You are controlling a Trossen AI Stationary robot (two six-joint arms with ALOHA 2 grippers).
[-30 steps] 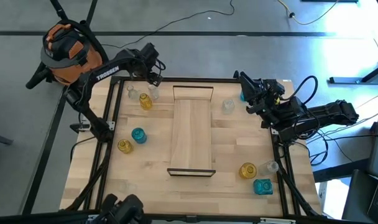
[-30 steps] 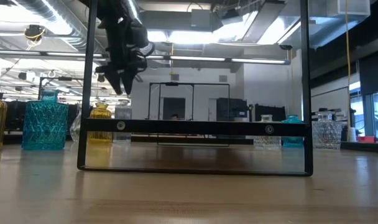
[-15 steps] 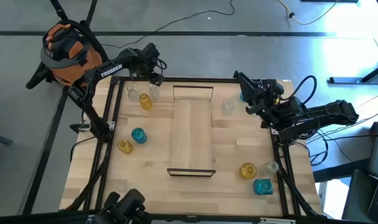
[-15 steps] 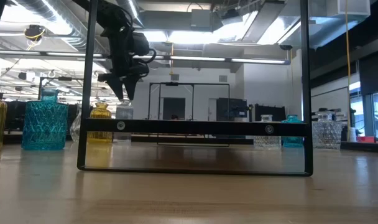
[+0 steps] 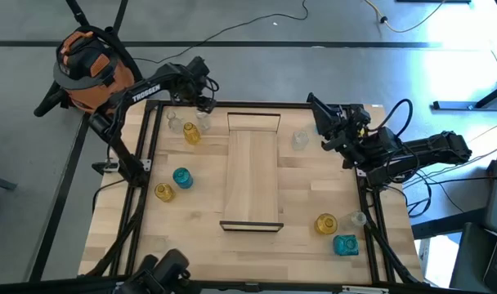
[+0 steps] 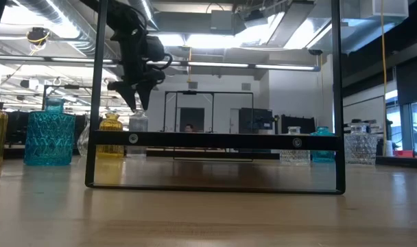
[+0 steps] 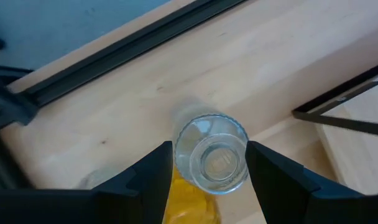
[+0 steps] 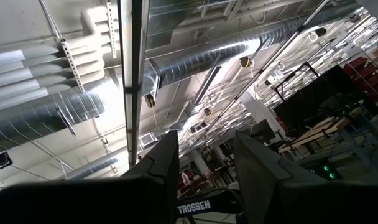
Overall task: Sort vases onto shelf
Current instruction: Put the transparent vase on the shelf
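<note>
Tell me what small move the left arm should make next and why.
Probably lower straight down. The left gripper is open and hovers above the clear vase, whose mouth sits between its fingers, beside an amber vase near the table's far left corner. Nothing is gripped yet, and the shelf holds no vases.

Your overhead camera looked down at a slant on the whole surface (image 5: 297, 188). Your low one sat at its level, facing the room through the shelf (image 6: 215, 140), which both shared. Your left wrist camera hung close above a clear vase (image 7: 212, 154); the right faced the ceiling.
</note>
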